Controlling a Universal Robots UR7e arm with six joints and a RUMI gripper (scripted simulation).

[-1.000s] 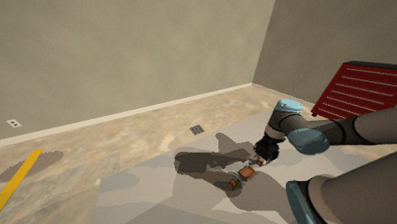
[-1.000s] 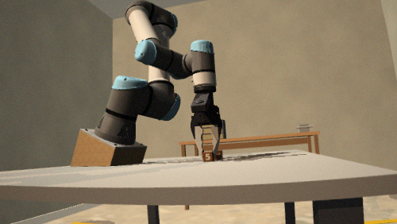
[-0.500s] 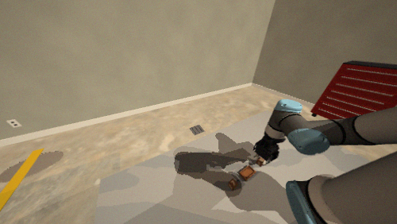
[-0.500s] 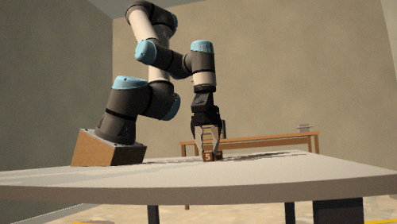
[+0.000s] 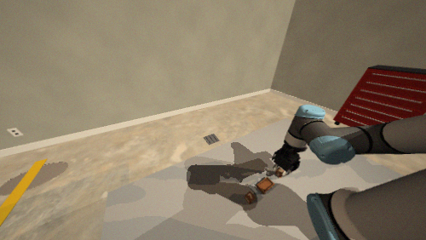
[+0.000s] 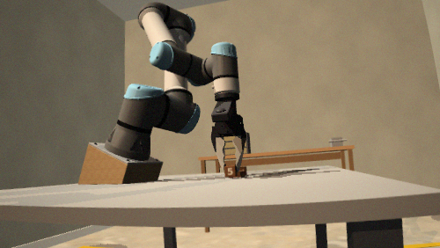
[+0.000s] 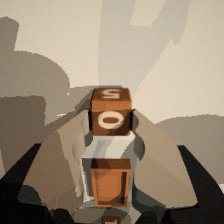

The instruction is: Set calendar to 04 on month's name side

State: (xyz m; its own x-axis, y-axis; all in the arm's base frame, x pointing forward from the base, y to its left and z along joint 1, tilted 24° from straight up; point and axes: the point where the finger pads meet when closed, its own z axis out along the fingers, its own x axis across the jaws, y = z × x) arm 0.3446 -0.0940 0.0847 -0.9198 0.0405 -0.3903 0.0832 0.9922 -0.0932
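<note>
A brown cube [image 5: 279, 172] [image 6: 230, 171] [image 7: 111, 120] is between the fingertips. In the wrist view one face shows a 0 and the face above it an upside-down 5; the exterior view shows an upright 5. My gripper [image 5: 279, 169] [image 6: 231, 166] [image 7: 111, 110] points down and is shut on this cube, low over the table; I cannot tell whether the cube touches it. The orange-brown tray [image 5: 264, 185] [image 7: 110, 186] is beside the cube, with nothing visible in it. A second brown cube [image 5: 250, 197] [image 7: 111, 220] is beyond the tray, mostly cut off in the wrist view.
The pale table [image 5: 141, 213] [image 6: 273, 193] carries the arm's wooden base block [image 6: 101, 167]. Arm shadows fall across the tray area. A wooden bench [image 6: 282, 154] stands behind the table, and a red cabinet [image 5: 383, 98] stands at the right in the top view.
</note>
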